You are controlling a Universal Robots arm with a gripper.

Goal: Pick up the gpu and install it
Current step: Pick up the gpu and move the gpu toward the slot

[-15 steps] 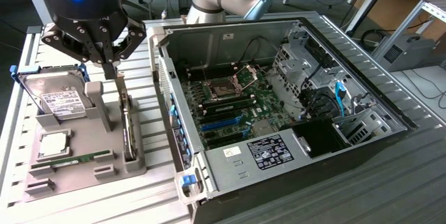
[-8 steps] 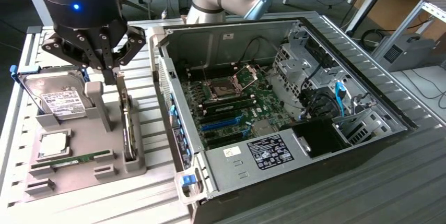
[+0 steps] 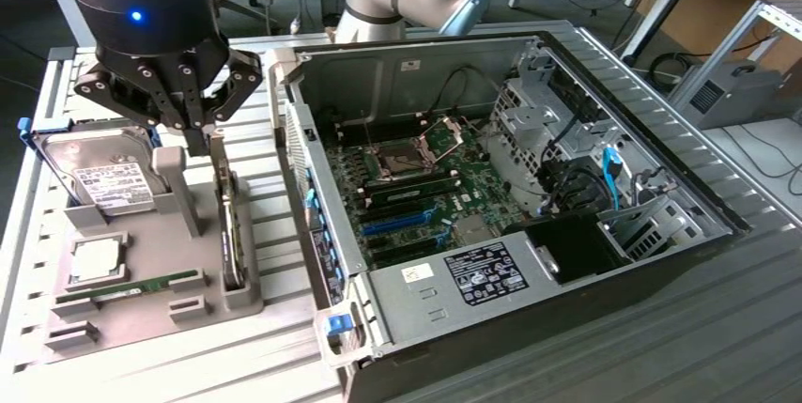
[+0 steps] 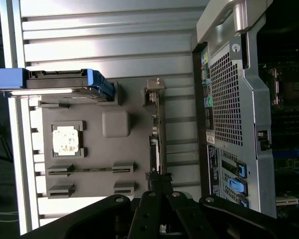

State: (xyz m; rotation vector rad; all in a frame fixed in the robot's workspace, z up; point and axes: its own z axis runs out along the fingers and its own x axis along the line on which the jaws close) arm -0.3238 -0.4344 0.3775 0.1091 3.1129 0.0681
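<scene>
The gpu (image 3: 229, 234) stands on edge in the slot of the grey holder (image 3: 157, 314) that lies nearest the computer case, on the exterior view's left. In the wrist view the gpu (image 4: 156, 134) shows edge-on as a thin grey strip with its metal bracket at the far end. My gripper (image 3: 207, 145) hangs straight above it, the fingers drawn together over the card's upper edge. My gripper (image 4: 159, 180) hovers above the near end of the card. The card still sits in its slot.
The open computer case (image 3: 314, 65) lies to the exterior view's right, with its motherboard (image 3: 414, 187) and blue slot (image 3: 401, 222) exposed. The holder (image 4: 134, 149) also carries a hard drive (image 3: 107, 178), a processor chip (image 3: 97, 260) and a memory stick (image 3: 131, 286).
</scene>
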